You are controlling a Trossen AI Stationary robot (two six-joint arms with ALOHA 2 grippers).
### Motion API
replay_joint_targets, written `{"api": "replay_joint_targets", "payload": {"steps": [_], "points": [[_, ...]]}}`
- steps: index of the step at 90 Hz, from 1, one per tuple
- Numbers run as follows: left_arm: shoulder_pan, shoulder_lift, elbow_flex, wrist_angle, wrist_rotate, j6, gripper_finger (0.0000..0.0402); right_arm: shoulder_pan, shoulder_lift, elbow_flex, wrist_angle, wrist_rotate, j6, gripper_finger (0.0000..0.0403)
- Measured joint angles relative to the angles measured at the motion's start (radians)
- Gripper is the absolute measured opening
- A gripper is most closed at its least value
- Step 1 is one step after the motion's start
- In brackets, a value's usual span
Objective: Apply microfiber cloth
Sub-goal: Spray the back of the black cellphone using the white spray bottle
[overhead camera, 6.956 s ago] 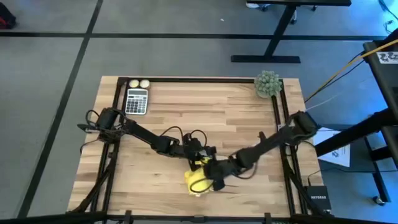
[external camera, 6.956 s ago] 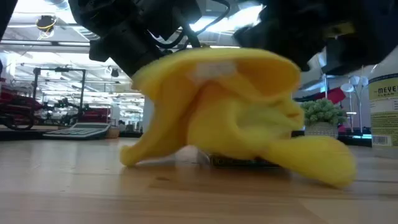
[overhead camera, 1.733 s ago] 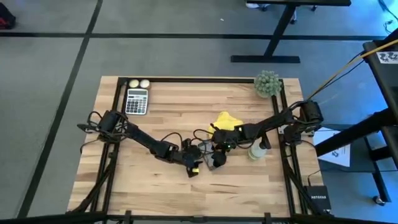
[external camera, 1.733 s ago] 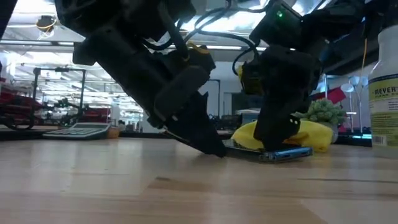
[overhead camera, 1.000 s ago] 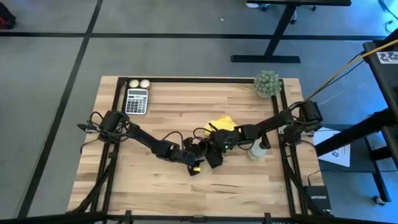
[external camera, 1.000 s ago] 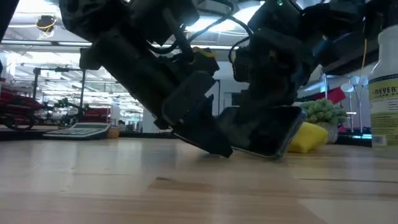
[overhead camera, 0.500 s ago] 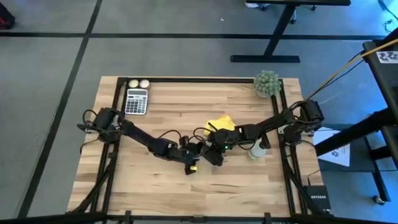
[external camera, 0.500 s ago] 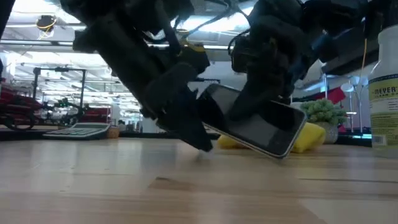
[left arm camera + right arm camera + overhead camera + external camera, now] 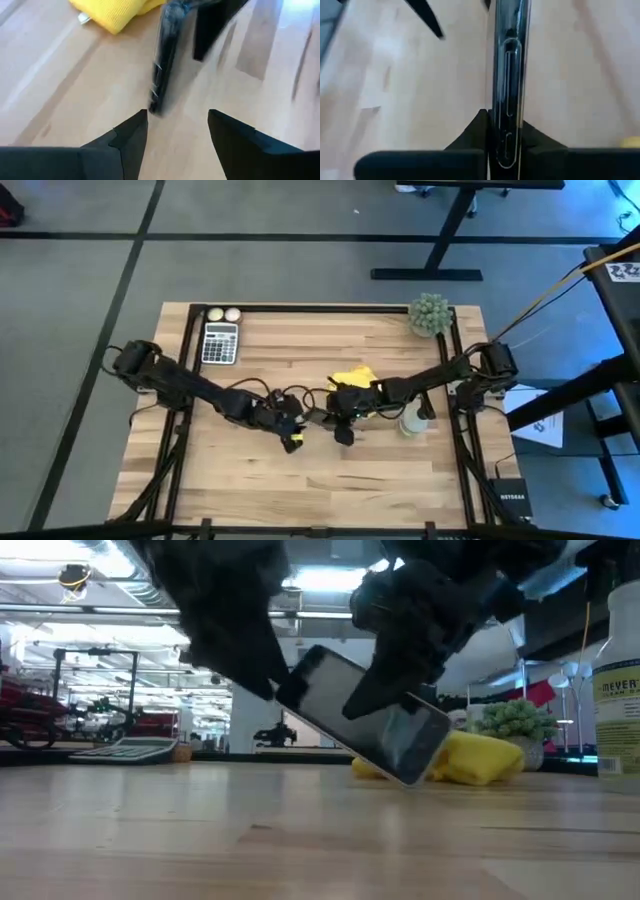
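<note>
Microfiber cloth [image 9: 354,377]: bright yellow, crumpled, lying on the wooden table [image 9: 400,470] near its middle, toward the right arm's side. In the low view the cloth [image 9: 478,759] rests flat on the wood behind the raised phone; neither gripper touches it.

Smartphone [image 9: 362,729]: black, lifted clear of the table, tilted with its lower corner nearest the wood. Right wrist view shows the phone [image 9: 509,80] edge-on, pinched between that arm's two dark fingers.

Right gripper [image 9: 343,420]: clenched on the smartphone's edges, just in front of the cloth.

Left gripper [image 9: 177,131]: fingers spread apart with nothing between them; the phone's end hangs just beyond the fingertips. In the high view this gripper [image 9: 292,428] sits just beside the right gripper, on its left.

Surroundings: calculator [image 9: 220,342] near the far-left corner, two small pale balls [image 9: 223,314] just beyond it. Small green plant [image 9: 430,314] at the far-right corner. Pale bottle [image 9: 411,421] standing on the right side, near the right arm.
</note>
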Motion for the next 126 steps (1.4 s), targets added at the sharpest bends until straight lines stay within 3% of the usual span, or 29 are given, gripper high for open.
{"api": "replay_joint_targets", "payload": {"steps": [41,55,65,87,102,126], "points": [[-0.008,-0.176,0.001,-0.196,-0.023,-0.031,0.0191,0.031,-0.001,0.207,-0.299,0.215,-0.436,0.0011],[-0.012,-0.251,0.001,-0.221,-0.030,-0.044,0.0191,0.091,-0.001,0.232,-0.301,0.265,-0.648,0.0011],[0.007,-0.277,0.001,-0.213,-0.013,-0.060,0.0191,0.142,-0.001,0.232,-0.273,0.360,-0.782,0.0011],[0.090,-0.280,0.001,-0.160,0.084,-0.027,0.0191,0.270,-0.003,0.232,-0.194,0.669,-0.994,0.0011],[0.165,-0.280,0.001,-0.097,0.274,0.026,0.0191,0.342,-0.003,0.232,-0.115,0.867,-1.170,0.0012],[0.232,-0.279,0.001,0.051,0.494,0.039,0.0191,0.368,-0.005,0.232,-0.019,0.984,-1.367,0.0012]]}}
